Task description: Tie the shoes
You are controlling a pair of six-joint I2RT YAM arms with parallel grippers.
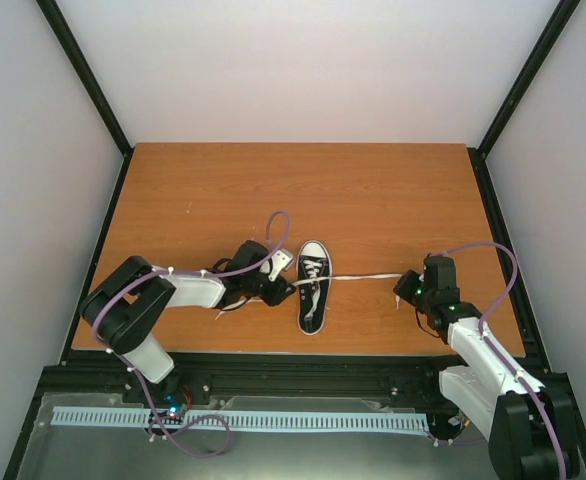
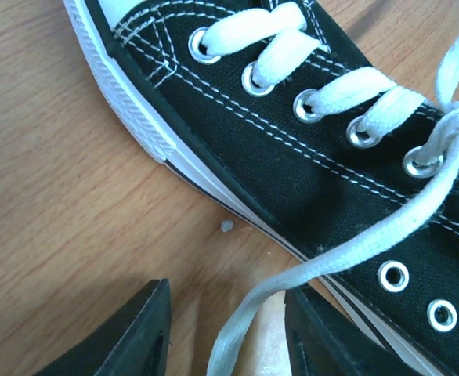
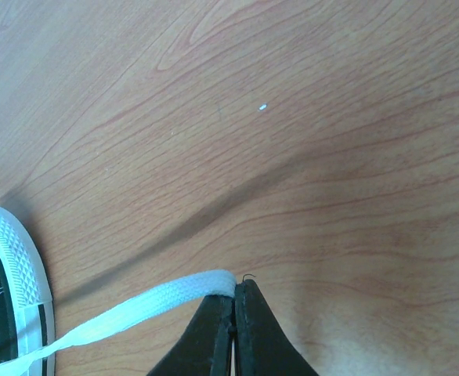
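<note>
The black sneaker [image 1: 313,287] with a white toe cap lies on the wooden table, toe pointing away from the arms. My right gripper [image 1: 405,288] is shut on the end of a white lace [image 1: 363,279], which stretches taut from the shoe out to the right. In the right wrist view the jaws [image 3: 234,296] pinch the lace end [image 3: 175,296], and the shoe's toe [image 3: 6,274] shows at the left edge. My left gripper [image 1: 279,287] sits against the shoe's left side. Its fingers [image 2: 128,337] stand apart, open, with the other lace [image 2: 292,278] running loosely between them beside the eyelets [image 2: 308,106].
The wooden table [image 1: 223,190] is ringed by a black frame and white walls. A white clip [image 1: 281,262] on the left wrist sits just left of the shoe's toe. A small speck [image 2: 226,226] lies on the wood beside the sole.
</note>
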